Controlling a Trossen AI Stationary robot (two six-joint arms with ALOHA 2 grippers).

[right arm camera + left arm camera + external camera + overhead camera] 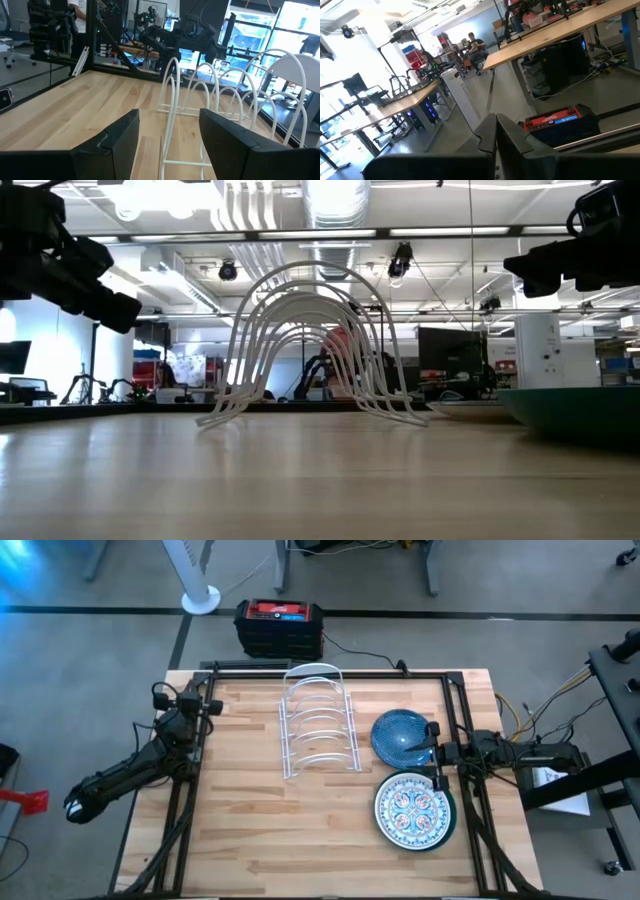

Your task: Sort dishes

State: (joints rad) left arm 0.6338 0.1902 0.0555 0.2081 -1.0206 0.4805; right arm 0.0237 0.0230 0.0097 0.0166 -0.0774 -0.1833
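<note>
High view: white wire rack (322, 726) is sitting at the middle of the wooden table (250, 830), toward the far edge, with nothing standing in it. The blue speckled plate (402, 736) is lying flat just right of the rack. The floral plate (413, 811) is lying nearer the front edge, stacked on a green plate (451, 823) (only a dark green sliver is showing along its right side). The right gripper (434, 754) is hovering at the right edge, between the blue and floral plates; the right wrist view is showing its fingers (117, 137) spread wide, holding nothing, pointing at the rack (215, 95). The left gripper (203, 700) is waiting at the table's far left edge; the left wrist view is showing its fingers (490, 135) pressed together, empty, facing a red-topped black box (560, 125) on the floor.
</note>
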